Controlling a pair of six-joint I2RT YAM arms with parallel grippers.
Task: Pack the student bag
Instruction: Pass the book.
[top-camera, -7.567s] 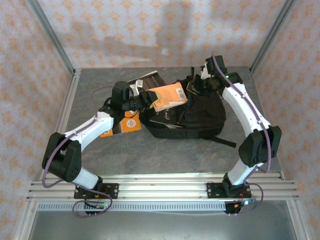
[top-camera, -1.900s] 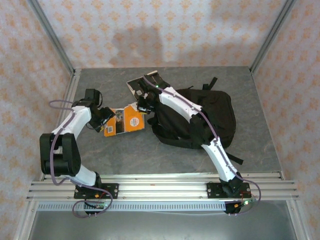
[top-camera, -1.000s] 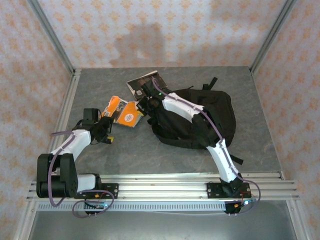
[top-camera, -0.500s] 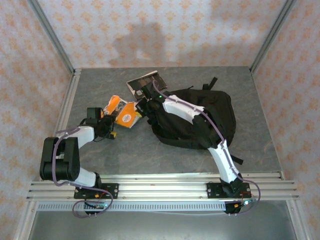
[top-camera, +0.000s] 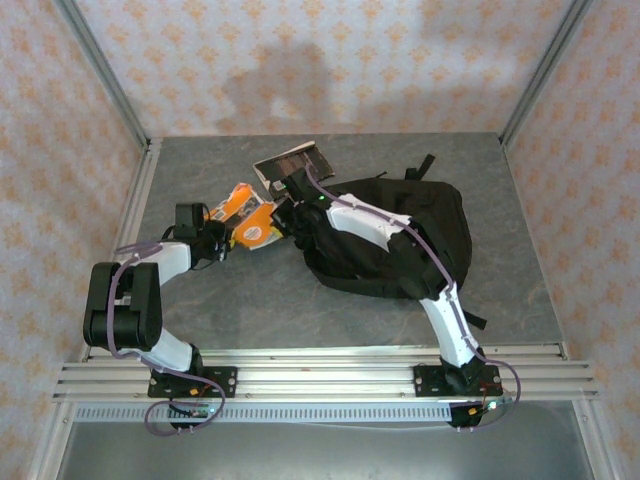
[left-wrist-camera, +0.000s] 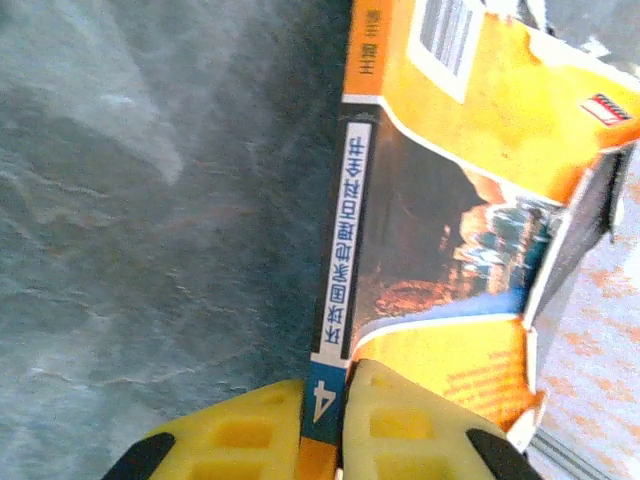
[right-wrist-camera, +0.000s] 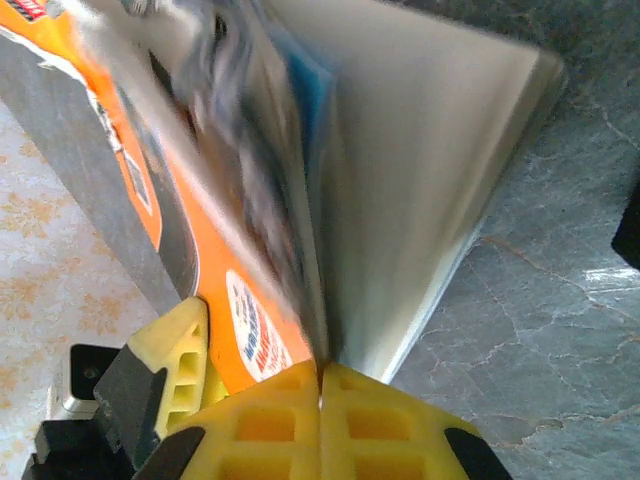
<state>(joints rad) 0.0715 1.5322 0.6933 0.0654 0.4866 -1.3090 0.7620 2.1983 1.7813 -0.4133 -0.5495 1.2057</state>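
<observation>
both pairs of fingers pinch book

- The table has a grey, marbled, stone-like top with pale veins; the same mottled grey shows close up in the left wrist view and the right wrist view.
- The far wall, left wall and right wall enclose the table, all papered pale peach with small orange floral motifs.
- Slanting metal posts stand at the two far corners.
- A soft, broad shadow lies on the far wall, and the light is even.
- Ribbed aluminium rails run along the near edge of the table.
- A plain grey metal sheet lies nearest, below the rails.
</observation>
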